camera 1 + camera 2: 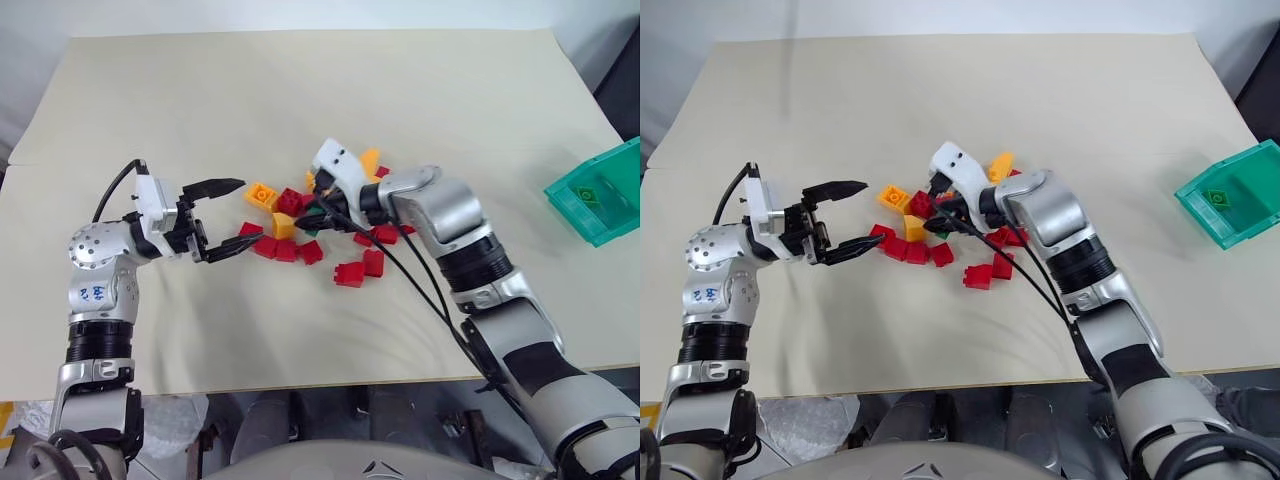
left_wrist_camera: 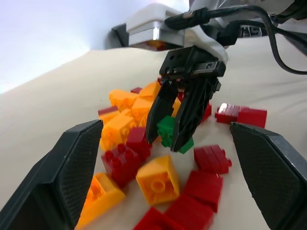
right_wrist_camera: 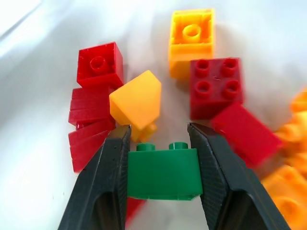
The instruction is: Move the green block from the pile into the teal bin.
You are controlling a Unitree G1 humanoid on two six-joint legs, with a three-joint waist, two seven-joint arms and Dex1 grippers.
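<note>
The pile (image 1: 287, 248) of red and yellow-orange bricks lies mid-table. My right gripper (image 3: 158, 130) is shut on the green block (image 3: 163, 172), with a finger pressed against each of its sides. In the left wrist view the green block (image 2: 168, 130) hangs a little above the other bricks. My left gripper (image 1: 248, 213) is open and holds nothing, pointing at the left side of the pile. The teal bin (image 1: 572, 212) stands at the table's right edge, well away from both grippers.
The cream table (image 1: 300, 100) stretches bare behind the pile and between the pile and the bin. Its front edge runs just below my arms. A dark object stands past the table's far right corner.
</note>
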